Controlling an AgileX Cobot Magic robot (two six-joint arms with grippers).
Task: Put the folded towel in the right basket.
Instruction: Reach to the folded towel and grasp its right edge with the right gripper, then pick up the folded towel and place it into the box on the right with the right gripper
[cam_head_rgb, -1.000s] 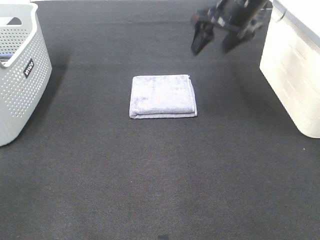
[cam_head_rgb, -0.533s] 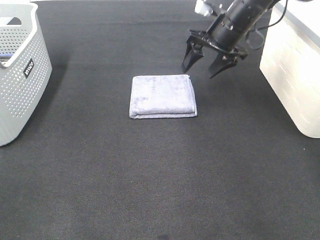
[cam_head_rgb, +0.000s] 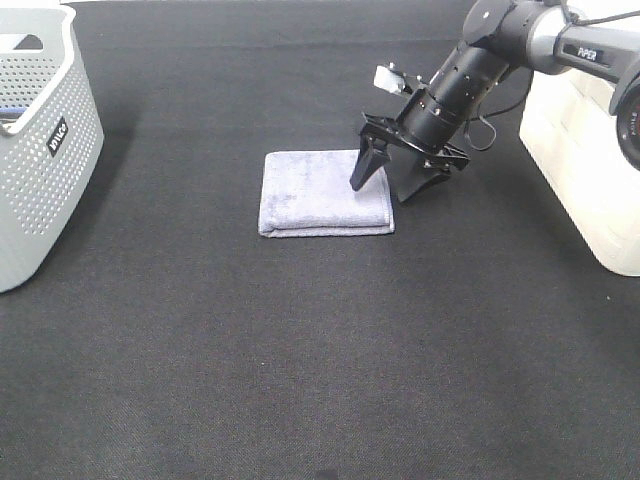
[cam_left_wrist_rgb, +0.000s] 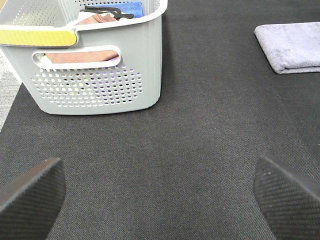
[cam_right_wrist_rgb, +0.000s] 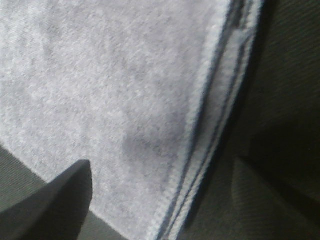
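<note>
The folded lavender towel (cam_head_rgb: 324, 192) lies flat on the dark mat in the middle; it also shows in the left wrist view (cam_left_wrist_rgb: 292, 46) and fills the right wrist view (cam_right_wrist_rgb: 115, 100). My right gripper (cam_head_rgb: 385, 184) is open and straddles the towel's right edge, one finger over the towel, the other over the mat beside it. The right basket (cam_head_rgb: 590, 150) is cream-white and stands at the right edge. My left gripper (cam_left_wrist_rgb: 160, 185) is open and empty over bare mat, out of the exterior high view.
A grey perforated basket (cam_head_rgb: 38, 130) stands at the left edge; the left wrist view (cam_left_wrist_rgb: 95, 65) shows cloths inside it. The dark mat (cam_head_rgb: 300, 350) covers the whole work surface.
My right gripper has come down and toward the towel from the far right, from above the mat to the towel's right edge, staying open. The towel has not moved.
</note>
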